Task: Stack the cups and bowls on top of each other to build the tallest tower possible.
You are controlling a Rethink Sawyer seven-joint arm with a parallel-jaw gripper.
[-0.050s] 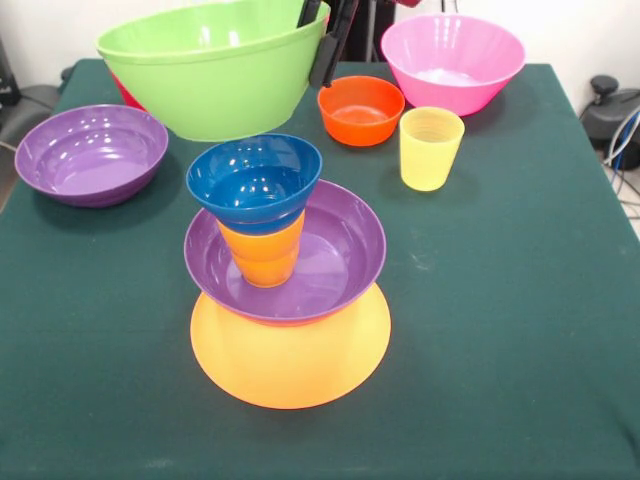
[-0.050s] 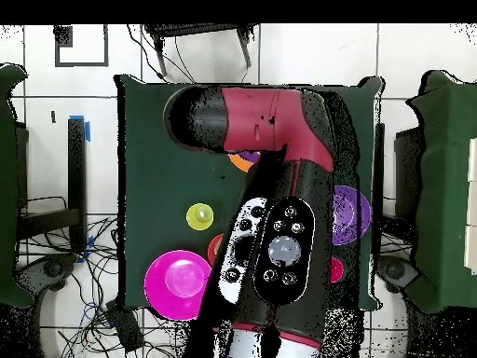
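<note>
Front view: green bowl (image 1: 215, 75) lifted, its rim gripped between closed jaws.

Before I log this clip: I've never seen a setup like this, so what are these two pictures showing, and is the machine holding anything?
It is a red and black robot arm working over a green-covered table. One picture looks across the table at it; the other looks straight down, where the arm hides most of the objects.

Near the middle stands the tower: a yellow-orange bowl upside down at the bottom, a purple bowl on it, an orange cup in that, and a blue bowl on top.

The gripper is clamped on the rim of the green bowl, which looks lifted and tilted. Loose on the table are another purple bowl, an orange-red bowl, a yellow cup and a pink bowl.
</note>
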